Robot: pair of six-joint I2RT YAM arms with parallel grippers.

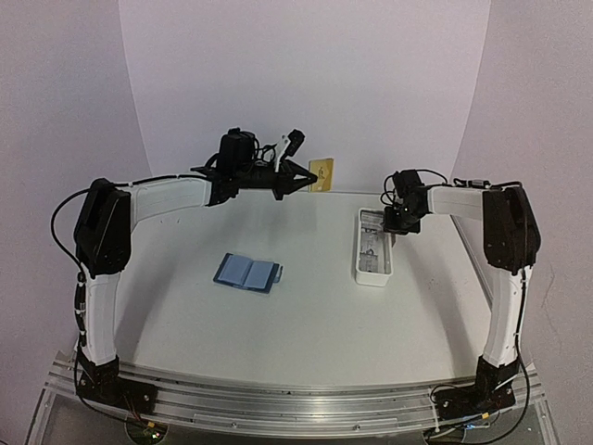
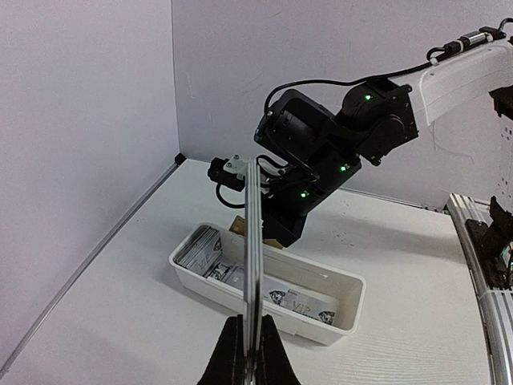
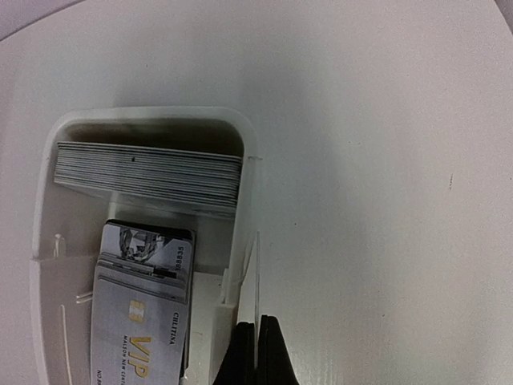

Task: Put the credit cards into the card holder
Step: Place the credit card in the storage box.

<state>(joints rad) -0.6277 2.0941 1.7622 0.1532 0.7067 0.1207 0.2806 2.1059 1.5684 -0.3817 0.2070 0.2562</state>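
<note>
My left gripper (image 1: pixel 311 178) is raised at the back of the table, shut on a tan/gold credit card (image 1: pixel 321 172). In the left wrist view that card (image 2: pixel 252 257) stands edge-on between my shut fingers (image 2: pixel 250 357). My right gripper (image 1: pixel 397 228) hangs over the far end of the white tray, shut on a thin pale card (image 3: pixel 256 277), seen edge-on just outside the tray's right wall. More credit cards lie in the tray: a stack on edge (image 3: pixel 148 175) and flat VIP cards (image 3: pixel 140 337). The blue card holder (image 1: pixel 248 272) lies open on the table, left of centre, apart from both grippers.
The long narrow white tray (image 1: pixel 372 273) sits right of centre, and its rim also shows in the left wrist view (image 2: pixel 264 309) and the right wrist view (image 3: pixel 240 208). The right arm's black wrist (image 2: pixel 321 152) is above it. Walls enclose the back and sides.
</note>
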